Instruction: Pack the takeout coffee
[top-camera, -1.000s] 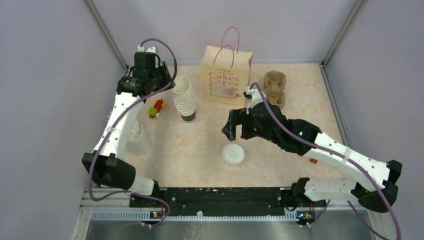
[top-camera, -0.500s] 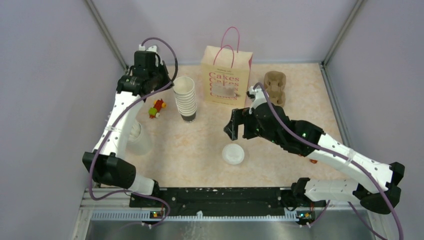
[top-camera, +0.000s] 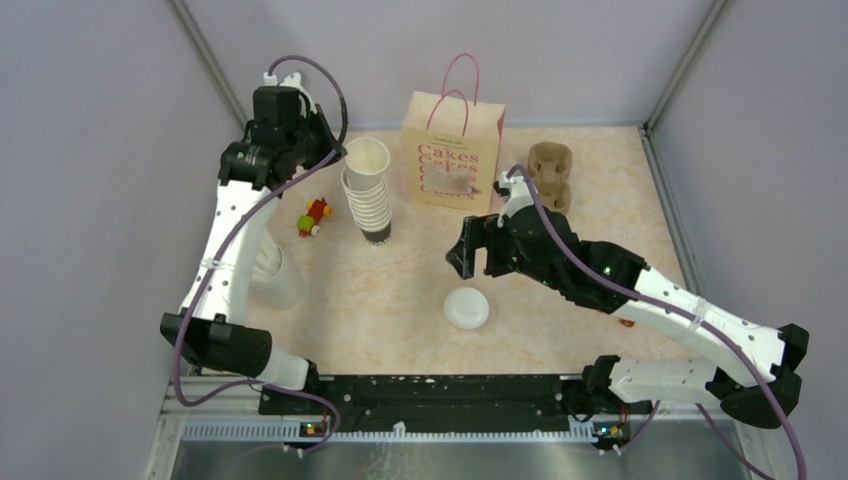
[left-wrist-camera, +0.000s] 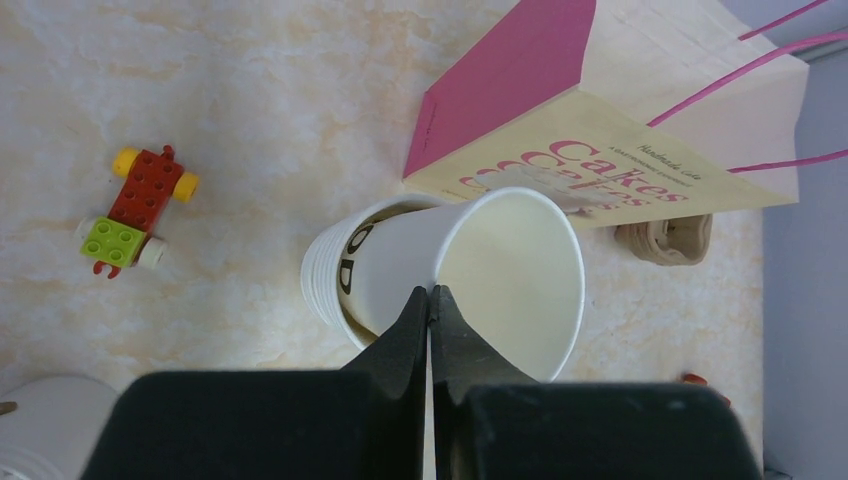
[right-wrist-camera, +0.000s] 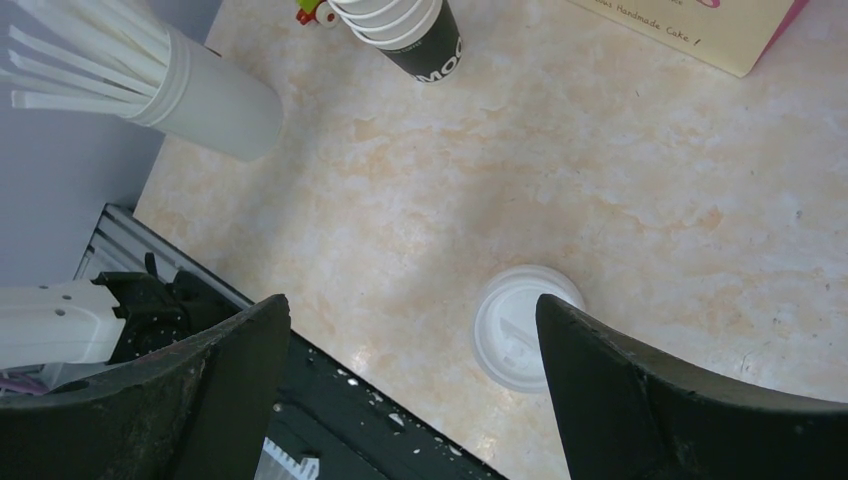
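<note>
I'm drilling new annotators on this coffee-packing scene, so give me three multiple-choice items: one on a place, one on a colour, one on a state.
1. Where does the white lid lie?
A) on the table, by the right claw
B) inside the cardboard cup carrier
C) on top of the cup stack

2. What colour are the handles of the paper bag?
A) green
B) black
C) pink

3. What is the state of the left claw?
A) open over the toy car
B) shut on the rim of a white paper cup
C) shut on a straw

Answers:
1 A: the top view shows the lid on bare tabletop just near of the open right claw.
2 C: both looped handles are pink.
3 B: the left wrist view shows the fingers pinched together on the cup's rim.
</note>
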